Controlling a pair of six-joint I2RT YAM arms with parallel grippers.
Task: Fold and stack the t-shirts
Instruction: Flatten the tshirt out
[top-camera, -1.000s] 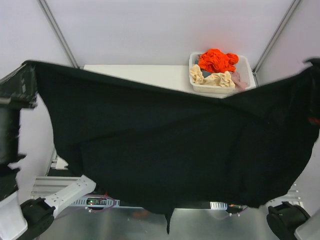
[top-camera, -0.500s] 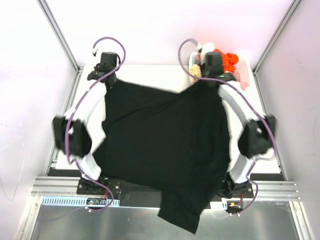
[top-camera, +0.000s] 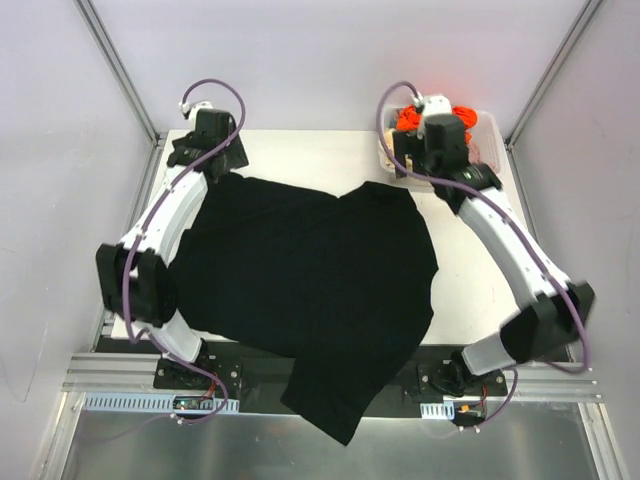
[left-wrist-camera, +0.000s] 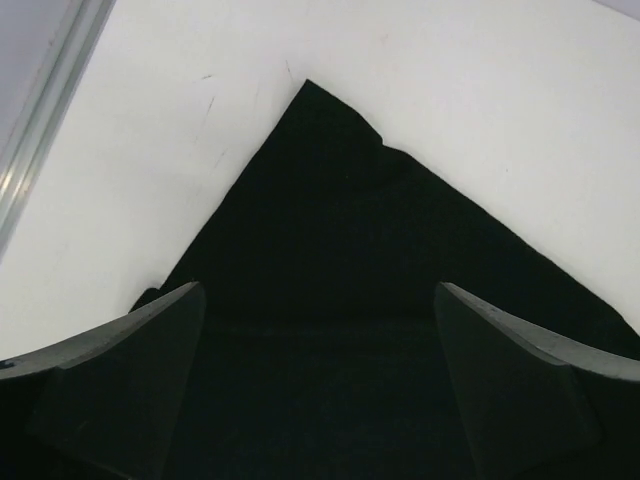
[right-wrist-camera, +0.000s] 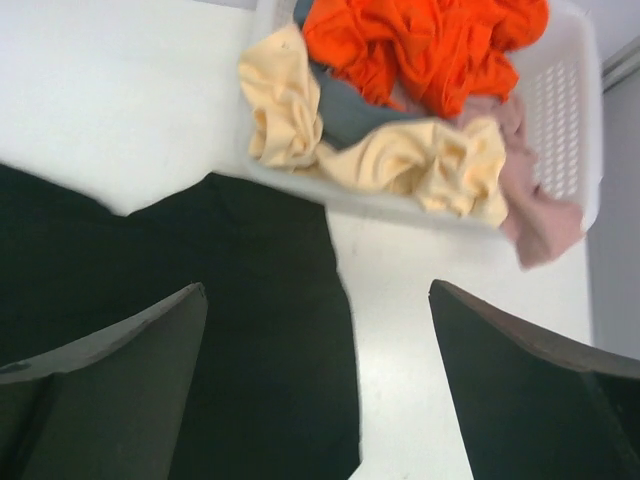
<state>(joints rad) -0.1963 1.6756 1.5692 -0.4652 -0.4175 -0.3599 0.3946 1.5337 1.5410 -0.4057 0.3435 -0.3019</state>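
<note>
I log one black t-shirt (top-camera: 310, 280): soft matte cloth, flat on the smooth white table (top-camera: 300, 145), hem draped over the near edge. Perforated white plastic basket (right-wrist-camera: 575, 110), far right, holds a crumpled orange shirt (right-wrist-camera: 420, 40) and a cream shirt (right-wrist-camera: 400, 165). Left gripper (left-wrist-camera: 315, 292) and right gripper (right-wrist-camera: 318, 290): fingers spread, holding nothing.

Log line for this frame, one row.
black shirt: spread on table, near end overhanging front edge | left gripper: open, above far-left corner | right gripper: open, above far-right corner | basket: clothes inside
</note>
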